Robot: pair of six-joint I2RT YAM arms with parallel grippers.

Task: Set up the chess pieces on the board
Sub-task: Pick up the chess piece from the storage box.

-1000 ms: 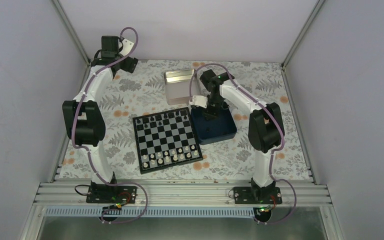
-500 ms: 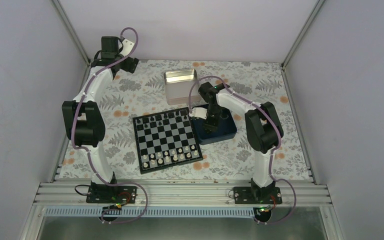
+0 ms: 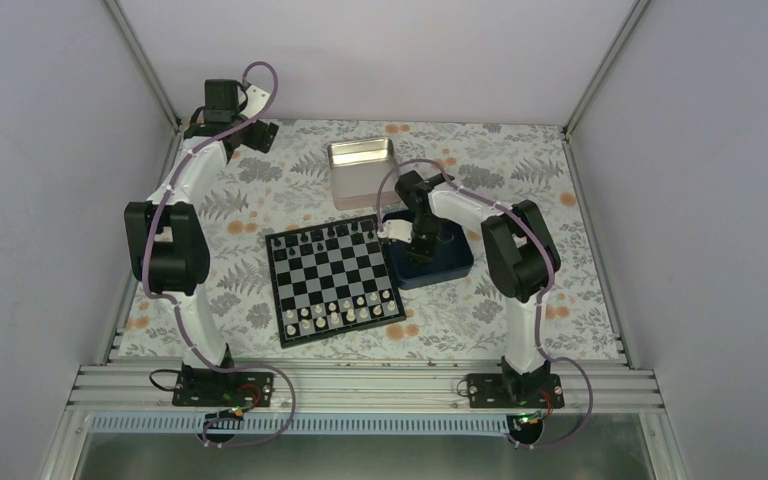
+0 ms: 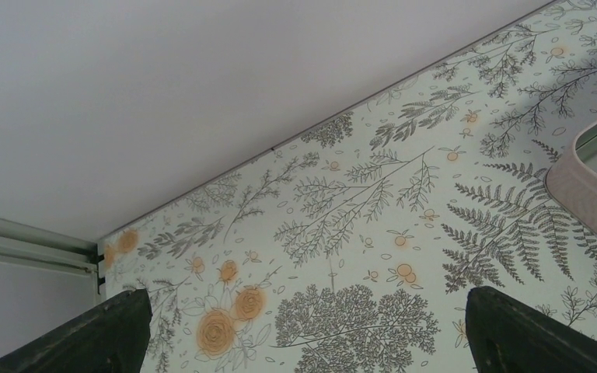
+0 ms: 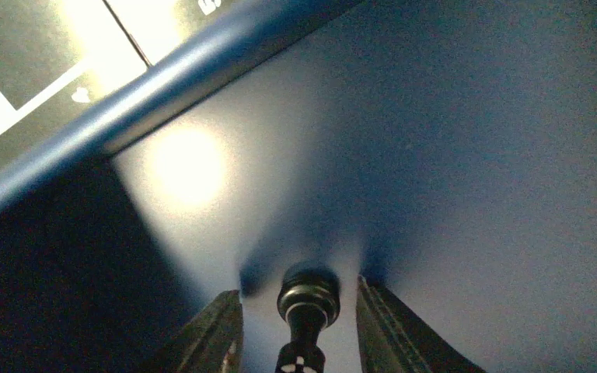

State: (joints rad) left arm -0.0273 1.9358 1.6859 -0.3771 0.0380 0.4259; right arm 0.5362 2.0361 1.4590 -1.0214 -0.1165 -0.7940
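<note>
Take the board point(image 3: 332, 280) as your landmark and read left to right. Your left hand point(image 4: 305, 307) hangs well beyond the board's far-left corner, fingers spread wide and holding nothing, with only the fern-printed tabletop point(image 4: 357, 233) beneath it; the board lies in the middle, black chess pieces point(image 3: 335, 234) along its far edge and cream-white chessmen point(image 3: 345, 312) ranked along its near edge; a shiny tin point(image 3: 360, 172) sits just past the far edge; a navy box point(image 3: 452, 265) sits close against the board's right edge, and your right hand point(image 5: 298, 315) is down inside it. Its fingers are narrowed round one black piece point(image 5: 308, 294) standing on the box floor; a sliver of blue shows on each side, so judge it bracketed but not yet pinched.

Expect that piece to be light, rigid and smooth; it may tip or squirt out of a skewed pinch. Take it round the stem just under the head, squarely and with little force.

Hard to make out: which chessman it is, since you see it close and from above; whether other pieces lie in the box, as the arm covers it from overhead and the left of the wrist view is dark; the exact count along the board's far edge.
</note>
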